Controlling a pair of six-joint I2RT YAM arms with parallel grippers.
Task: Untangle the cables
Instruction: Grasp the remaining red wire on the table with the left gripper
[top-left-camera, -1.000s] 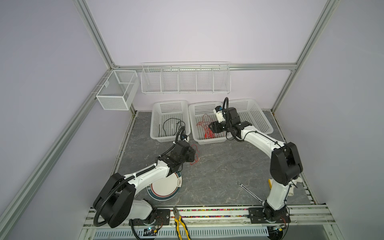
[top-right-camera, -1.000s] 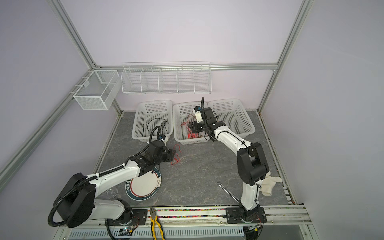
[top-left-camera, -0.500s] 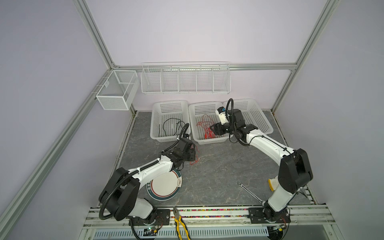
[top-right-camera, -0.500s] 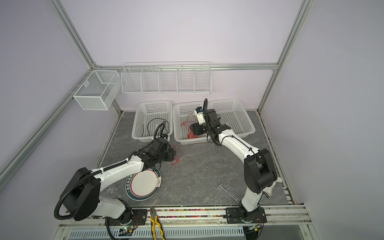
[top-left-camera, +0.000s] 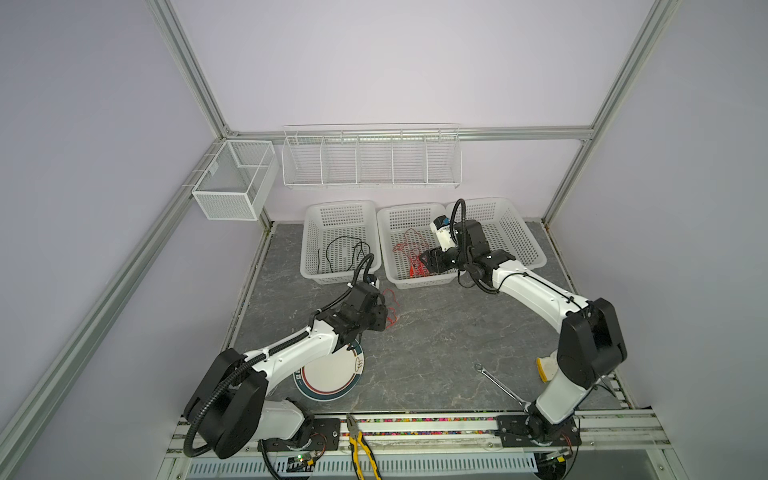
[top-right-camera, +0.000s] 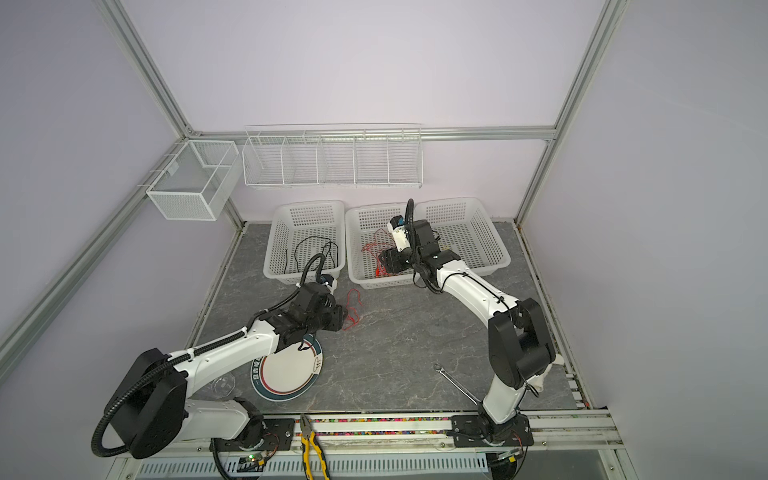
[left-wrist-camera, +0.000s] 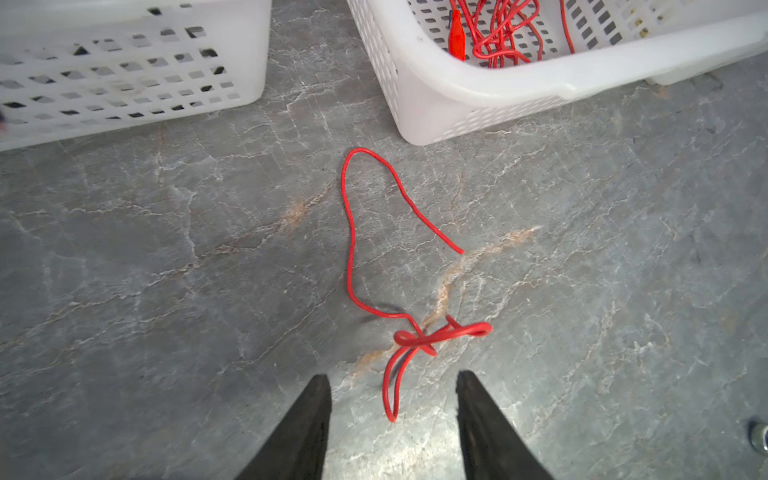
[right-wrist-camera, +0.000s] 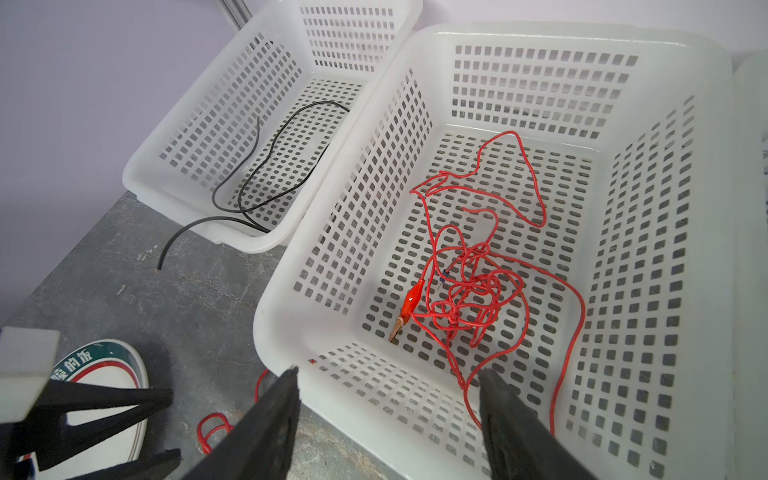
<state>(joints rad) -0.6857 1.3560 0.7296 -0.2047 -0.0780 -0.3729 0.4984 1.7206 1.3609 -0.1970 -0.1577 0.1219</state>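
Our left claw (left-wrist-camera: 392, 374) hangs apart over a knotted red cable (left-wrist-camera: 351, 257) on the table (left-wrist-camera: 166, 249) — gripping nothing. Our right claw (right-wrist-camera: 389, 370) gapes, empty, above the red tangle (right-wrist-camera: 465, 291) in the basket (right-wrist-camera: 582, 39).

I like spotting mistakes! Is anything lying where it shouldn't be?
Yes. One red cable lies loose on the table, not in a basket, knotted near one end, just ahead of the open left gripper. The other red cables sit tangled inside the middle basket.
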